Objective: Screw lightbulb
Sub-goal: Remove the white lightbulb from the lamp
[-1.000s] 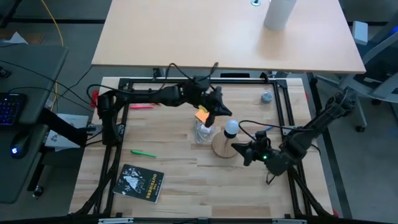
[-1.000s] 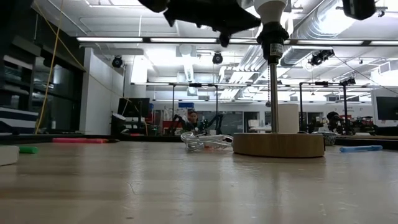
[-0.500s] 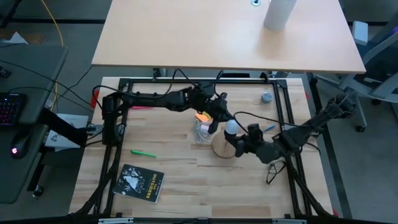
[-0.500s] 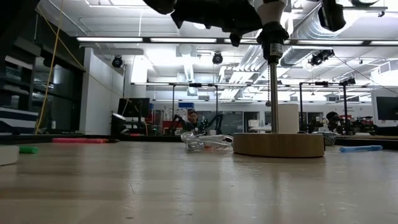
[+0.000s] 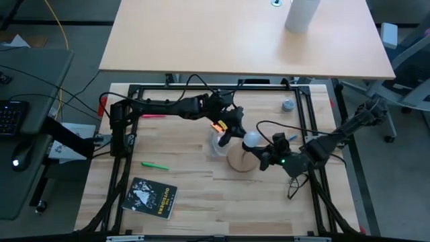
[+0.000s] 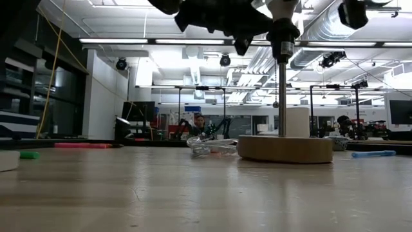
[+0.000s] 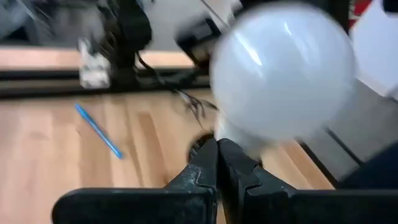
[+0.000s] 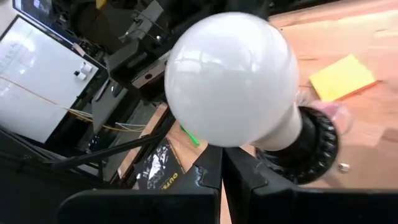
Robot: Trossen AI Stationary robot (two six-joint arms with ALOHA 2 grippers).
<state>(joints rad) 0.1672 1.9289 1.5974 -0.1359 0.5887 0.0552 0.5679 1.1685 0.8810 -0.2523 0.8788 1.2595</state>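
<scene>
Seen from its wrist, the right gripper (image 8: 219, 163) has its two fingers pressed together, holding nothing, with the lightbulb (image 8: 231, 81) just beyond their tips, seated in a black socket (image 8: 314, 149). The left gripper (image 7: 217, 155) is likewise closed on nothing, its tips just short of the bulb's neck, on the opposite side.

From above, the lightbulb (image 5: 251, 139) stands between the two closed grippers, left gripper (image 5: 228, 132) on one side and right gripper (image 5: 261, 157) on the other, over the round wooden base (image 5: 240, 160) on the bench (image 5: 195, 181).

The right wrist view shows the orange note (image 8: 342, 77) past the socket; the left wrist view shows a blue pen (image 7: 98, 130) beyond the bulb. The low view alone shows the thin post (image 6: 282, 96) raising the socket above the base (image 6: 284, 148), and a distant person (image 6: 198, 122) in the room behind.

Half a second ago the right gripper sat level with the bulb; it has since drawn slightly back and upward in the high view, while the left gripper has shifted more.
</scene>
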